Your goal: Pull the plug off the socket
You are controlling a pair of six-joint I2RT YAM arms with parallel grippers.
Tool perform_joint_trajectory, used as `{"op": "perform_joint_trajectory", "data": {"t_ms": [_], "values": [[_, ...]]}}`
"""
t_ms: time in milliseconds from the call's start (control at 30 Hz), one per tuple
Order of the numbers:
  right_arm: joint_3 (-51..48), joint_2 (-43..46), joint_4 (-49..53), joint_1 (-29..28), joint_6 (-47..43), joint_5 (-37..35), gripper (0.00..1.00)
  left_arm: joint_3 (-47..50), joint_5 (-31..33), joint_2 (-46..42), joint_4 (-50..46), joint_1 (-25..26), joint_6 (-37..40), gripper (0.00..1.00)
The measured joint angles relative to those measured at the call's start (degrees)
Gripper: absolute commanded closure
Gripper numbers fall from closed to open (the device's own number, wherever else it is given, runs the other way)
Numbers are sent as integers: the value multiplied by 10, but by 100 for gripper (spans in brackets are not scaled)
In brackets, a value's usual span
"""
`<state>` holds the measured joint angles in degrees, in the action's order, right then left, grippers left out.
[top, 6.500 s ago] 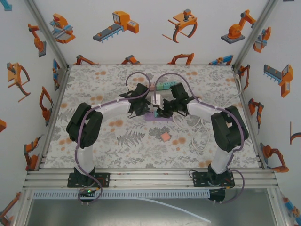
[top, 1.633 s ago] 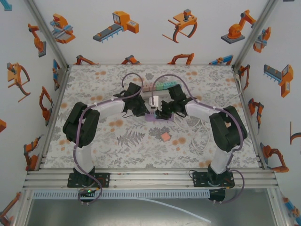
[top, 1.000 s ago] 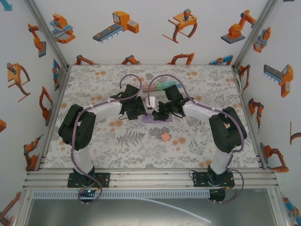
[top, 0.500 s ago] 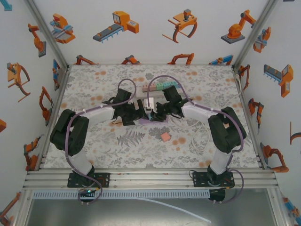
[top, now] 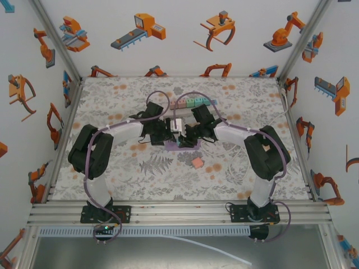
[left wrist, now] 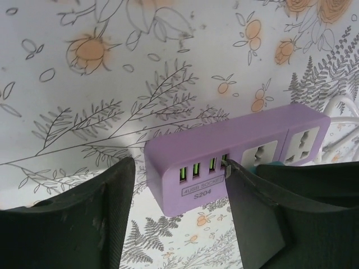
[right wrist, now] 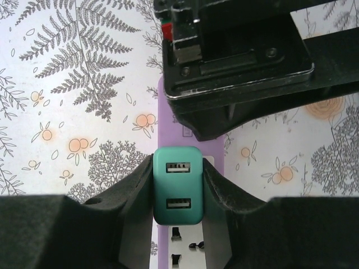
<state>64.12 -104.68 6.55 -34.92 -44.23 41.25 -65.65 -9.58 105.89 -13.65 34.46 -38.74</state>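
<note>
The purple socket strip (top: 180, 143) lies mid-table. In the left wrist view its USB end (left wrist: 224, 145) sits between my left gripper's (left wrist: 179, 163) fingers; the right finger (left wrist: 252, 213) presses its front edge and the left finger (left wrist: 84, 218) stands close by its end face. A teal plug (right wrist: 178, 193) with two USB ports sits in the strip (right wrist: 170, 131), and my right gripper (right wrist: 178, 163) is shut on its two sides. A sliver of the plug (left wrist: 252, 164) shows in the left wrist view. From above, the left gripper (top: 162, 131) and right gripper (top: 188, 133) meet over the strip.
A row of small coloured blocks (top: 193, 102) lies behind the grippers. A small pink block (top: 197, 162) sits nearer the front. A white cable (left wrist: 339, 106) loops past the strip's far end. Frame posts and walls bound the table.
The left gripper drew off to the left, opened, then came back and began to close round the strip's end. The right gripper stayed shut on the plug, drifting slightly left.
</note>
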Motion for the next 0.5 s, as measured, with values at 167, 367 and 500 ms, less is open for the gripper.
{"op": "perform_joint_trajectory", "data": {"t_ms": [167, 367, 500], "values": [[-4, 0, -20, 0, 43, -2, 100, -1, 8, 3, -4, 3, -14, 48], [-4, 0, -35, 2, 92, -5, 100, -7, 44, 9, -18, 13, -39, 51], [-26, 5, -79, 18, 113, 18, 100, -3, 57, 7, -10, 17, -50, 51]]}}
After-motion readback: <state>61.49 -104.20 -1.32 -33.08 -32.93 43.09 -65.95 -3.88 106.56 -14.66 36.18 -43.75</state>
